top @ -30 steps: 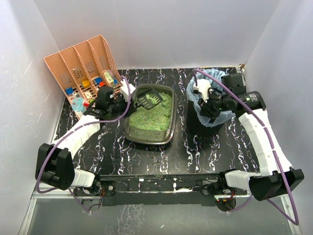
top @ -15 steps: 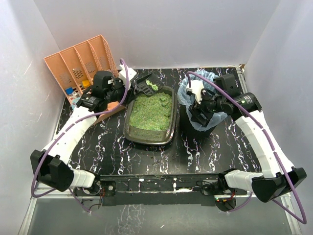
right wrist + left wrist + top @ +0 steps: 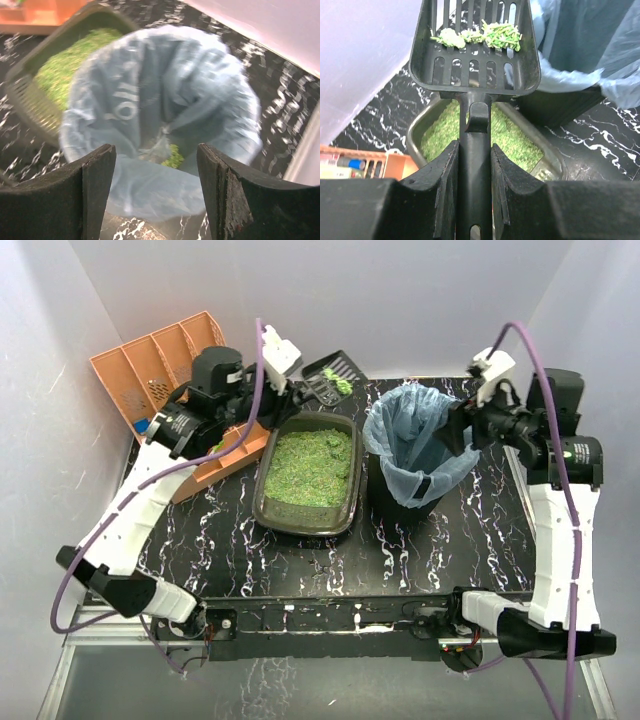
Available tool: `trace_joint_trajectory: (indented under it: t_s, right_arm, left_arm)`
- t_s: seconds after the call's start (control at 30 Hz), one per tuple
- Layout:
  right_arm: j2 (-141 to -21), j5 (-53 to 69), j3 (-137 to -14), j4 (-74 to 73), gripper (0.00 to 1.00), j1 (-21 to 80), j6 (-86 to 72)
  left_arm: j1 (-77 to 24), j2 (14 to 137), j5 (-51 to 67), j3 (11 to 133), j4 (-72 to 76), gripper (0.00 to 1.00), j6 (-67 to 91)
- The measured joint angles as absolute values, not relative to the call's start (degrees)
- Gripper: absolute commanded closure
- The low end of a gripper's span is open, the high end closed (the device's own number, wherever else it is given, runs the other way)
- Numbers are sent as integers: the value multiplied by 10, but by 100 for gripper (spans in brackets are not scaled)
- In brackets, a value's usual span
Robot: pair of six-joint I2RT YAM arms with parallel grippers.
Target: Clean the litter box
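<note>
The litter box (image 3: 306, 518), a dark olive-grey tray of green litter, sits mid-table; its rim (image 3: 417, 131) shows under the scoop in the left wrist view. My left gripper (image 3: 285, 380) (image 3: 474, 157) is shut on the handle of a black slotted scoop (image 3: 330, 377) (image 3: 476, 55), raised behind the box's far end, with a few green-white clumps (image 3: 477, 35) on its blade. My right gripper (image 3: 452, 430) (image 3: 156, 165) hangs open and empty just right of the black bin with the pale blue liner (image 3: 412, 445) (image 3: 150, 100). A green clump (image 3: 172, 157) lies inside the bag.
A peach-orange slotted organiser (image 3: 160, 375) with small items stands at the back left, close under my left arm. White walls close in the back and both sides. The tabletop (image 3: 440, 550) is black marble-patterned.
The left arm has lifted the scoop out of the litter, up and back with clumps on it. The right gripper let go of the bin's liner, opened and pulled away to the right.
</note>
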State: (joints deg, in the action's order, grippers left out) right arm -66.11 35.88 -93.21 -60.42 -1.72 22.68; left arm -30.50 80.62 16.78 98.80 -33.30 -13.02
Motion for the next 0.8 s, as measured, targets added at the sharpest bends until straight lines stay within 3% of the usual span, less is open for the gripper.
trace_joint_trajectory:
  t_s: [0.43,0.8]
  right_arm:
    - [-651,237,-925,-560,28,-154,128]
    - [-622,223,-898,-546,28,-167,118]
  left_arm:
    - [-512,1016,9,1197,-428,100,-229]
    - [-657,1082,-208,1214,-416,100,-431]
